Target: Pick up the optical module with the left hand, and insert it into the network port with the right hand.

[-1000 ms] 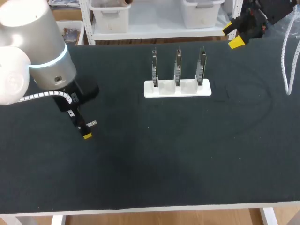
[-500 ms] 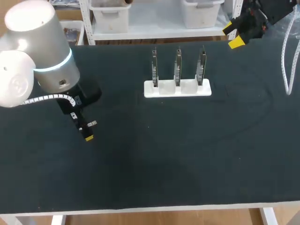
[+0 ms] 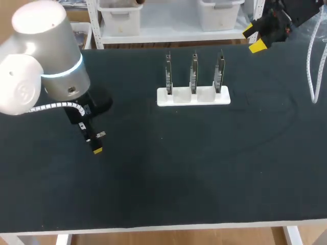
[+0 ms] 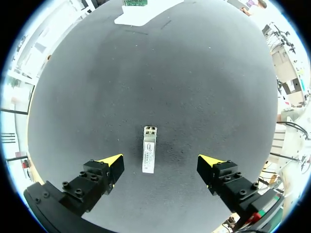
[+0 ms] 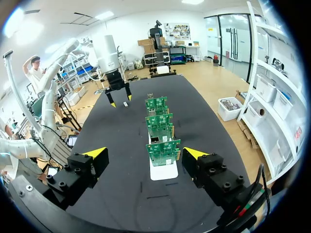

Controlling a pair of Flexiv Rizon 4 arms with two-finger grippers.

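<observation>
Left arm (image 3: 51, 71) points straight down over the counter's (image 3: 179, 168) left side. The left fingers (image 4: 111, 164) are spread wide, with the optical module (image 4: 149, 149), a slim silver metal bar, flat on the dark matte surface between them, untouched. Right arm (image 3: 296, 10) is at the far right corner, right fingers (image 5: 92, 158) open, facing a white rack (image 3: 192, 96) of three upright green circuit boards (image 5: 160, 131).

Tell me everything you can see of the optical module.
The optical module is a small, slim rectangular block that looks like silvery metal. It has a pale label on its top face and two small openings at the end farther from the left gripper. It lies flat on the dark table, its length pointing away from that gripper, between the open yellow-tipped fingers. Neither finger touches it; only the table does.
</observation>
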